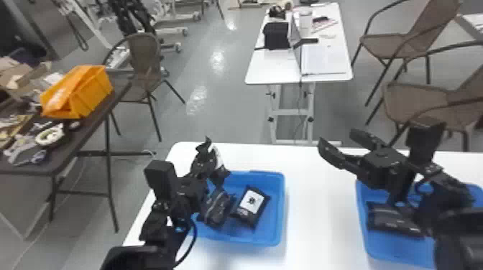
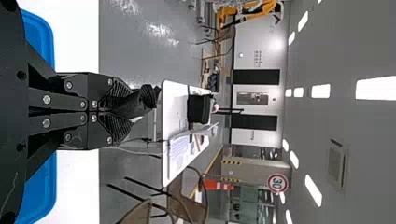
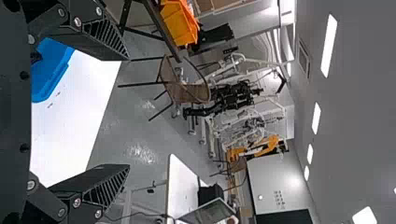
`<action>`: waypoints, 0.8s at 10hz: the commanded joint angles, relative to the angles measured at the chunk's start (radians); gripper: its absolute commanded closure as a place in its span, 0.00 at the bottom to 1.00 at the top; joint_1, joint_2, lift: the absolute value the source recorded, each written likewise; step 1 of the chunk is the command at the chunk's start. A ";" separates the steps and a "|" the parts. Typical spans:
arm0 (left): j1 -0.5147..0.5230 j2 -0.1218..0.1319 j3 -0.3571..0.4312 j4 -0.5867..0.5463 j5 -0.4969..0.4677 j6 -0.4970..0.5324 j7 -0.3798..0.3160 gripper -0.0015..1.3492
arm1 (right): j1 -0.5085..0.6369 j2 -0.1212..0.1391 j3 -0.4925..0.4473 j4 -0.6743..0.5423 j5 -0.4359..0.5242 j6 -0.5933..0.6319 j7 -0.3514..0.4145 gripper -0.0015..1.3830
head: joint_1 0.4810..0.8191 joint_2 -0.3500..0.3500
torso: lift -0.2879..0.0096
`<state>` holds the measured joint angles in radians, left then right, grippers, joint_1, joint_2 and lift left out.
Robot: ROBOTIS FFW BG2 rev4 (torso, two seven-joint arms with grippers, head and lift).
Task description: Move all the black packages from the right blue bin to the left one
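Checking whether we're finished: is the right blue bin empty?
Not empty: a black package lies inside the right blue bin.

Vivid blue colors the left bin (image 1: pixel 282 212) and right bin (image 1: pixel 395 251) against a white table (image 1: pixel 316 215), as a black package (image 1: pixel 248 219) bears a white label (image 1: pixel 251 201) with a black mark. The container (image 1: pixel 77 94) is bright orange, the chairs (image 1: pixel 409 45) brown, the floor (image 1: pixel 215 118) grey.

Head view: from above table (image 1: pixel 316 215), forward and down. Wrist views: turned sideways, closer to table, facing across room. All share far desk (image 1: pixel 269 71).
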<state>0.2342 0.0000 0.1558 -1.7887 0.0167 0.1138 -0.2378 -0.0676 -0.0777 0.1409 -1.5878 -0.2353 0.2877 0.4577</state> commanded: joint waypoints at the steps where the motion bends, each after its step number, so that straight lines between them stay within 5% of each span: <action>1: -0.003 -0.003 -0.027 0.049 -0.049 -0.011 0.000 0.89 | 0.031 -0.002 -0.023 -0.024 0.007 0.001 -0.021 0.16 | 0.63 0.79 | 0.97; 2: 0.000 -0.003 -0.033 0.071 -0.050 -0.036 0.000 0.88 | 0.032 -0.004 -0.023 -0.027 0.011 0.001 -0.024 0.16 | 0.63 0.76 | 0.97; 3: 0.000 -0.003 -0.028 0.091 -0.035 -0.069 0.000 0.66 | 0.031 -0.007 -0.023 -0.027 0.013 0.002 -0.025 0.16 | 0.63 0.74 | 0.97; 4: 0.007 -0.003 -0.022 0.097 0.011 -0.082 -0.008 0.28 | 0.032 -0.008 -0.023 -0.034 0.019 0.004 -0.025 0.16 | 0.63 0.74 | 0.97; 5: 0.011 -0.003 -0.018 0.100 0.026 -0.128 -0.011 0.04 | 0.035 -0.010 -0.029 -0.044 0.025 0.021 -0.034 0.16 | 0.63 0.74 | 0.97; 8: 0.027 -0.003 -0.019 0.017 0.060 -0.187 -0.003 0.15 | 0.109 -0.010 -0.084 -0.127 0.126 0.074 -0.080 0.17 | 0.63 0.72 | 0.97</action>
<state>0.2565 0.0000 0.1370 -1.7491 0.0764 -0.0670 -0.2408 0.0238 -0.0874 0.0695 -1.7002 -0.1291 0.3542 0.3790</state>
